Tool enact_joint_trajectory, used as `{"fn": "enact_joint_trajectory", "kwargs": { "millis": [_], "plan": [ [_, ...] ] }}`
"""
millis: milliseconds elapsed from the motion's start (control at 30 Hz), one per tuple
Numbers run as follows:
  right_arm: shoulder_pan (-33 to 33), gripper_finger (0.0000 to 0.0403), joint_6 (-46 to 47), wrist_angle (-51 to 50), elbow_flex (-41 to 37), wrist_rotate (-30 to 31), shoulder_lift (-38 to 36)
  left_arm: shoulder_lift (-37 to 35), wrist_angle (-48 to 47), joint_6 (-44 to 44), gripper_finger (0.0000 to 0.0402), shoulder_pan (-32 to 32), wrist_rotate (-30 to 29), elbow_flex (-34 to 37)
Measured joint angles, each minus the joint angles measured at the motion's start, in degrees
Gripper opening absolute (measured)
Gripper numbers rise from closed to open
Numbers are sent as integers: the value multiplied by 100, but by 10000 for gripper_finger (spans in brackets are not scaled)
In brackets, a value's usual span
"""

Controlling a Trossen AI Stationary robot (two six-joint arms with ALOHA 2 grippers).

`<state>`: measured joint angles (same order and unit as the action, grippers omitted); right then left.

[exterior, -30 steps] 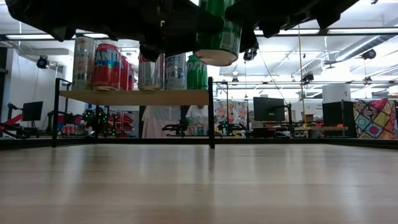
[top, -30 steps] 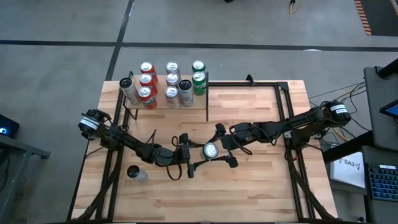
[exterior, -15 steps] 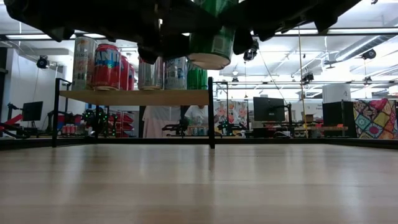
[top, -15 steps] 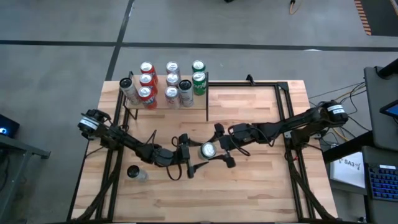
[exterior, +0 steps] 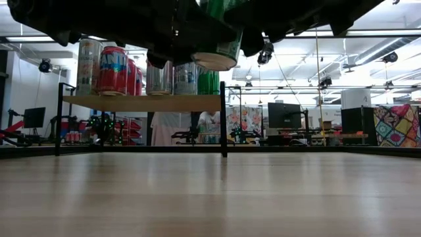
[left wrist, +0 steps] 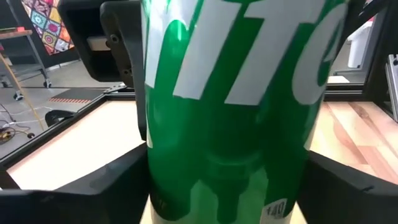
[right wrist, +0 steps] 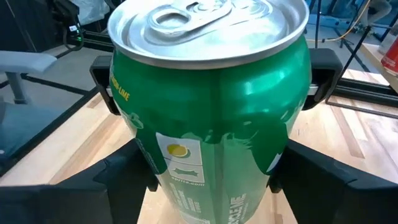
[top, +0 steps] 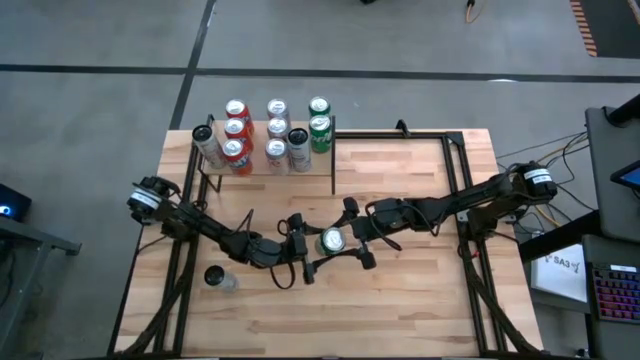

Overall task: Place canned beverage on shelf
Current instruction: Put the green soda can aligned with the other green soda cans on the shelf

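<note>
Green can (top: 331, 241) held aloft between left gripper (top: 306, 253) and right gripper (top: 352, 243); right clamps it, left still closing around it, arms hiding its upper half in low view. Bare tabletop (top: 420, 300) below. Shelf (top: 268, 165) beyond the grippers, crowded with cans (top: 275, 130).

This is a robotics lab or workshop set in a large industrial hall. The plank-topped table (top: 400, 300) stands on a bare grey concrete floor (top: 100, 50) marked with painted lines, and loose cables (top: 545, 150) trail off its right side toward a laptop (top: 615, 290). Looking level across the table, the room behind shows exposed ceiling ducts (exterior: 388, 46) and strip lights, several dark monitors (exterior: 283, 115) on workbenches, and a person in a white shirt (exterior: 168, 128) standing among the equipment.
</note>
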<state>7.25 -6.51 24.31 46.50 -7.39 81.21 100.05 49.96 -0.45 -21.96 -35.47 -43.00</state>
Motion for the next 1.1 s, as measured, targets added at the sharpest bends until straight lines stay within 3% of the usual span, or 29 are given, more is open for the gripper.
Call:
{"fn": "enact_joint_trajectory", "kwargs": {
  "millis": [67,267,400,633,1033,1100],
  "plan": [
    [0,304,49,-6,0,-10,0,0,2,-2,286,-2,-4,0],
    [-2,347,253,7,13,2,-37,7,-47,86,285,-69,-308,7],
    [-7,350,383,-26,13,104,-175,7,202,576,285,-325,-1341,8],
    [101,336,660,-300,13,1359,-800,-9,991,1647,285,-649,-3180,7],
    [806,331,106,-66,4,3329,-845,-41,1111,1818,285,-523,-3321,-43],
    [817,331,25,243,4,3423,-712,-42,1143,1822,285,-491,-3411,-83]
  ]
}}
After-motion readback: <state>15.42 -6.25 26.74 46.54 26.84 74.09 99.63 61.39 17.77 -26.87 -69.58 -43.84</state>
